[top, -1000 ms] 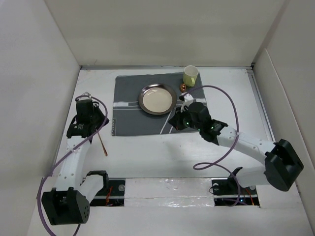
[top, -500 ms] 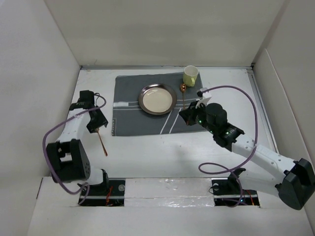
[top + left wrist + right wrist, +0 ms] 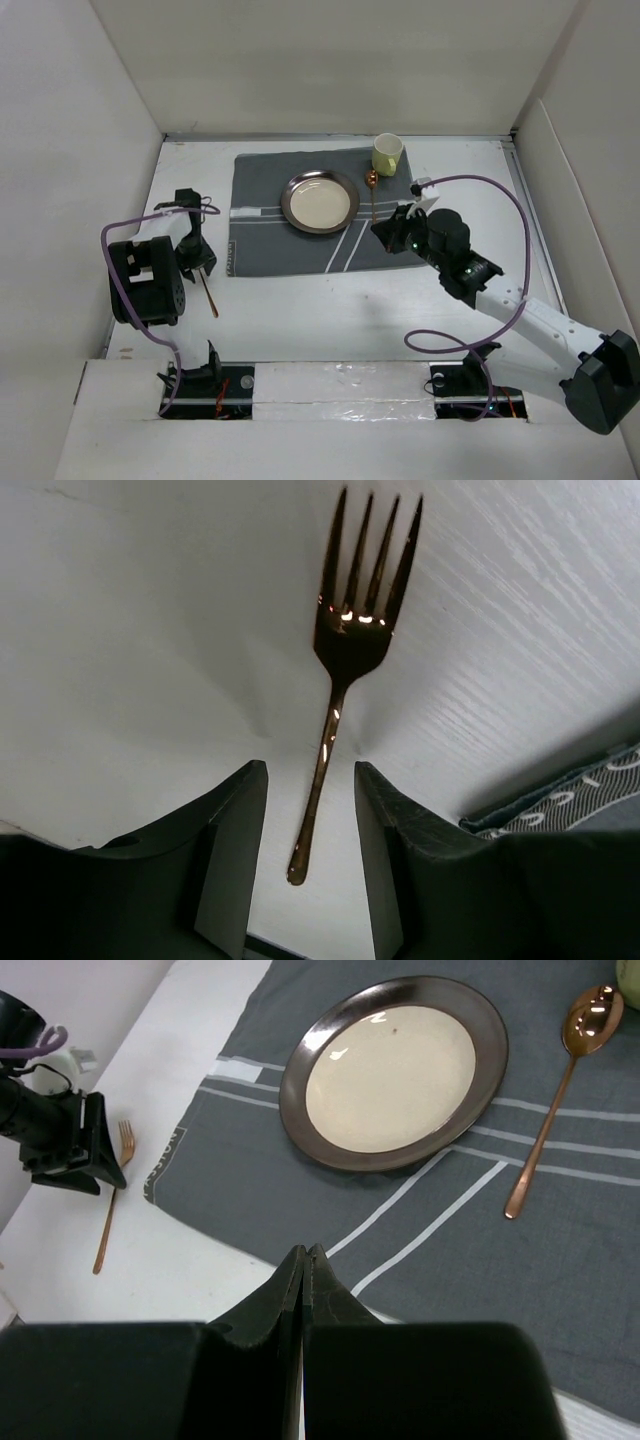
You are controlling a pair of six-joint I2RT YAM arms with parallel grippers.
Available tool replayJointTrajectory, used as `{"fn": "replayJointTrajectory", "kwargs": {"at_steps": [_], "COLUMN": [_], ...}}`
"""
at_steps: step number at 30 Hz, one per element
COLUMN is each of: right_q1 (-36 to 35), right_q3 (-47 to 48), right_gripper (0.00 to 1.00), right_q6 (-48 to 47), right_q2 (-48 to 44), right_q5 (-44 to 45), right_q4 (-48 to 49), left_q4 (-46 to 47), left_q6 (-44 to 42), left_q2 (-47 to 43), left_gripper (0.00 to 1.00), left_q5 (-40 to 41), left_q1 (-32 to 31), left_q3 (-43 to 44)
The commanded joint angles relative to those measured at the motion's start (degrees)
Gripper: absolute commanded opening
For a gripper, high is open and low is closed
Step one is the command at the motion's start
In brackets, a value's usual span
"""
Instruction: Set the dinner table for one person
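A copper fork (image 3: 350, 650) lies flat on the white dinner table (image 3: 300, 310), left of the grey striped placemat (image 3: 270, 245). My left gripper (image 3: 310, 815) is open above it. The handle end shows between the two fingers (image 3: 235, 850) without touching them. In the top view the fork (image 3: 209, 296) lies just in front of the left gripper (image 3: 197, 254). A brown-rimmed plate (image 3: 319, 201), a copper spoon (image 3: 372, 195) and a pale yellow cup (image 3: 387, 153) sit on the placemat. My right gripper (image 3: 303, 1255) is shut and empty above the placemat's near edge.
White panel walls enclose the table on the left, back and right. The spoon (image 3: 555, 1110) lies right of the plate (image 3: 392, 1070). A purple cable loops from each arm. The left gripper (image 3: 70, 1135) and the fork (image 3: 110, 1200) also show in the right wrist view.
My right gripper drew back to the right, off the spoon, which now lies bare beside the plate. My left arm folded back while its gripper stayed over the fork.
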State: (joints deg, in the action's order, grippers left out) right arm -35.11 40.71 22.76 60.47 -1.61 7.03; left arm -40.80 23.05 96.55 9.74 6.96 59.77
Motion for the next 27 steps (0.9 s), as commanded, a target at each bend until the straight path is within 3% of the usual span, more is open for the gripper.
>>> {"fn": "replayJointTrajectory", "kwargs": {"at_steps": [1, 9, 15, 19, 23, 27], "right_q1": [0.4, 1.4, 2.0, 2.0, 2.5, 2.5], "right_q3": [0.8, -0.4, -0.4, -1.6, -1.2, -1.4], "right_gripper": [0.0, 0.0, 0.0, 0.01, 0.19, 0.25], "right_q6": [0.0, 0.3, 0.1, 0.2, 0.2, 0.4], "right_q2": [-0.1, -3.6, -6.5, -7.5, -6.8, -7.1], "right_q5": [-1.8, -1.4, -1.7, -0.3, 0.5, 0.9], "right_q4": [1.5, 2.1, 1.1, 2.0, 1.4, 1.4], "left_q4": [-0.6, 3.0, 3.5, 6.6, 8.7, 9.7], "left_q6": [0.9, 0.2, 0.9, 1.6, 1.4, 0.5], "left_q2": [-1.5, 3.7, 4.8, 5.5, 4.8, 0.3], "left_gripper": [0.37, 0.29, 0.3, 0.19, 0.0, 0.0], "left_q5": [4.6, 2.2, 2.6, 1.1, 0.0, -0.4], "left_q1": [0.8, 0.8, 0.2, -0.9, -1.5, -1.5], "left_q3": [2.2, 1.5, 0.4, -2.2, -2.9, -3.3]}}
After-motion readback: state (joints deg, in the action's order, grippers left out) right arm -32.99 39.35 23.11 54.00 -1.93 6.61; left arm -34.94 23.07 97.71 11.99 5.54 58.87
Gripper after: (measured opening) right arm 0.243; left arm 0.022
